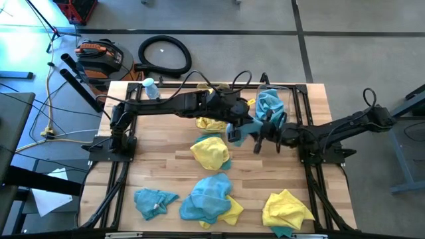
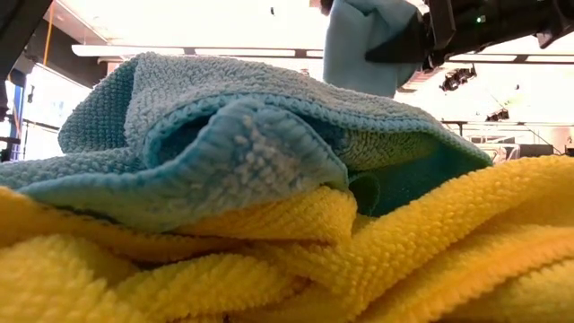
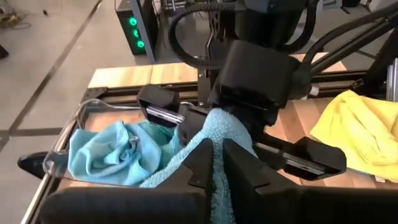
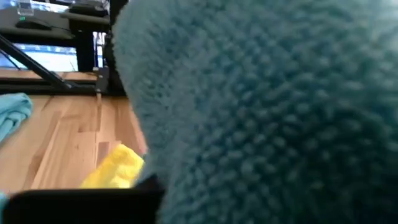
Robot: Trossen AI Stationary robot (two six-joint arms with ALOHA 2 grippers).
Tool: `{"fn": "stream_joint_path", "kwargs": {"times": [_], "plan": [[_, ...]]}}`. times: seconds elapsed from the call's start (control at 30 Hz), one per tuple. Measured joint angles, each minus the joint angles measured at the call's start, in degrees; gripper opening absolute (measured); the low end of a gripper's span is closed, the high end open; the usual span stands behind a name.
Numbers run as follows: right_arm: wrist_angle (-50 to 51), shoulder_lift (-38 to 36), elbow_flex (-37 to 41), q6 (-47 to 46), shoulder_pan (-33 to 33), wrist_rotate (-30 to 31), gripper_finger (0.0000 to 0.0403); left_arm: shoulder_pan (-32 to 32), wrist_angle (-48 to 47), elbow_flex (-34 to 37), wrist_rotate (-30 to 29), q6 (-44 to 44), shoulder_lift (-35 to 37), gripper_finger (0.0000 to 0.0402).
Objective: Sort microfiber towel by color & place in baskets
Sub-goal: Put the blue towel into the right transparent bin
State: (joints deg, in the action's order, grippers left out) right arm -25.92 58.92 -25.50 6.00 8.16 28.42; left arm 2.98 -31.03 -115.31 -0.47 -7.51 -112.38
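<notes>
the left gripper [image 3: 214,165] pinched a teal-blue towel [image 3: 211,134] beside the right gripper [image 1: 260,136], whose finger spread could not be told, near a clear basket [image 3: 68,146].

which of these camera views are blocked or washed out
Low view: heaped yellow towels and a teal towel fill it, bright ceiling glare behind. Right wrist view: blurred teal cloth covers most of it. High and left wrist views are clear.
</notes>
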Motion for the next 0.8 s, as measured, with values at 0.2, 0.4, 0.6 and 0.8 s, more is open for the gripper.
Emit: {"fn": "stream_joint_path", "kwargs": {"times": [0.2, 0.4, 0.6, 0.8], "plan": [[-0.7, -0.2, 0.0, 0.3, 0.1, 0.3, 0.0023, 0.0, -1.4, 0.0, -0.1, -0.7, 0.1, 0.0066], [2.7, -4.0, 0.0, -0.1, 0.1, 6.6, 0.0005, 0.6, -11.4, 0.0, -0.6, -1.8, 1.0, 0.0102], [7.4, -11.9, 0.0, -0.8, 0.1, 16.1, 0.0004, 1.8, -17.6, 1.9, -2.6, 4.2, 2.0, 0.0105], [15.7, -20.5, 0.0, 0.3, 0.1, 27.4, 0.0003, 2.0, -15.7, 10.1, -5.9, 5.2, 5.1, 0.0105]]}}
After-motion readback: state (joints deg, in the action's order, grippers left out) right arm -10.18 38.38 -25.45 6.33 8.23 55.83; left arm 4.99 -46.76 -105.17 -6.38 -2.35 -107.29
